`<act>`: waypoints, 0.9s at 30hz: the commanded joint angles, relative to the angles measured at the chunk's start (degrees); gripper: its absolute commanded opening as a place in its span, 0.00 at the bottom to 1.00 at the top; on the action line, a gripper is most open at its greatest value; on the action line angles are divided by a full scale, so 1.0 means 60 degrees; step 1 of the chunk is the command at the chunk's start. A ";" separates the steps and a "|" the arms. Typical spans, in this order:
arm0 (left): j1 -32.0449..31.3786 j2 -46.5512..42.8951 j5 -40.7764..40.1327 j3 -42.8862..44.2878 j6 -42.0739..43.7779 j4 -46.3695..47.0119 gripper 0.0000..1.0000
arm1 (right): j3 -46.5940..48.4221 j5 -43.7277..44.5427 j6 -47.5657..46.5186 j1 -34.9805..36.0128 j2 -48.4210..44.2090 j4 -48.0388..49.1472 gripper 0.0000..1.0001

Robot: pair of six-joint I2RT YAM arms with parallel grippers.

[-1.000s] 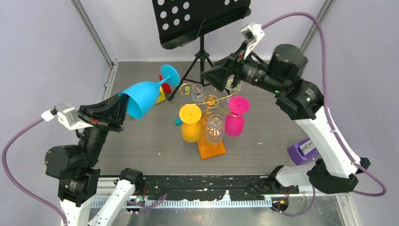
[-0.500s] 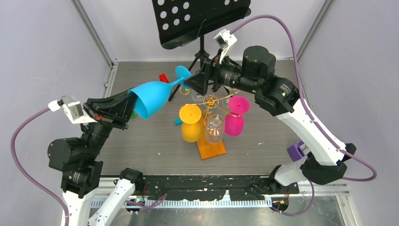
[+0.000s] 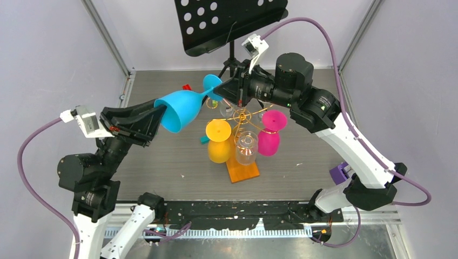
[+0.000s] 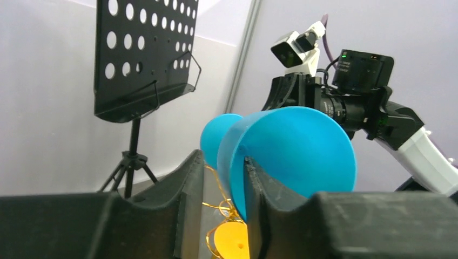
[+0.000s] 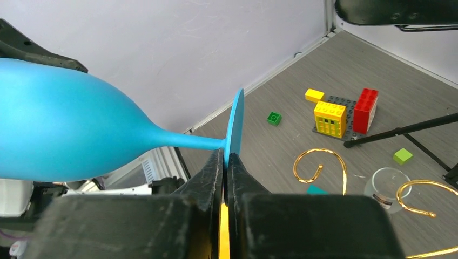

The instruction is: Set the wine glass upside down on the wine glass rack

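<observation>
I have the blue wine glass [image 3: 181,108] lying on its side in the air, off the worktop [image 3: 162,162], at about 10 o'clock from the wine glass rack [image 3: 243,116]. Its bowl mouth faces 8 o'clock and its foot points to 2 o'clock.

The right gripper [image 3: 222,89] comes in from 3 o'clock. On the right wrist view its jaws are pressed shut on the edge of the glass's round foot, and the stem runs away to the left. The left gripper [image 3: 161,110] meets the bowl's rim from 8 o'clock. On the left wrist view its jaws stand slightly parted with the rim wall between them. The wall sits close to one finger [image 4: 254,199], and I see a clear gap at the other, so I read that hold as loose rather than clamped.

The rack stands near the middle of the worktop on its orange base [image 3: 243,171], with its gold loops curling out from the stem. Four glasses hang on it foot-up:
- a yellow glass [image 3: 219,141] at 8 o'clock of the stem
- a clear glass [image 3: 246,147] at 6 o'clock
- a magenta glass [image 3: 270,135] at 4 o'clock
- another clear glass at 2 o'clock

The black music stand [image 3: 227,21] sits at 12 o'clock behind the rack. The right wrist view shows toy bricks [image 5: 340,116] on the worktop below the foot.
</observation>
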 commanded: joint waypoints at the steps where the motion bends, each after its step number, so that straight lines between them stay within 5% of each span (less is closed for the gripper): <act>1: -0.0036 -0.0002 0.0031 -0.0034 -0.0154 0.0646 0.42 | 0.0109 0.1102 -0.0049 -0.0038 -0.0505 0.0605 0.05; 10: -0.0036 -0.0784 -0.0925 -0.1296 0.0421 0.0128 0.84 | -0.0270 0.4361 -0.0439 -0.0640 -0.2130 -0.0033 0.05; 17: -0.0036 -0.2414 0.0933 -0.5367 0.0933 0.1977 0.89 | -0.0790 0.3947 -0.0411 -0.2215 -0.2996 -0.0473 0.05; 21: -0.0043 -0.3882 0.0702 -0.8186 0.0645 0.4250 0.94 | -0.0905 0.3704 -0.0589 -0.2543 -0.3182 -0.0580 0.05; 27: -0.0036 -0.5090 0.0522 -0.9610 0.1512 0.4176 0.96 | -0.1068 0.3539 -0.0683 -0.2652 -0.3262 -0.0654 0.05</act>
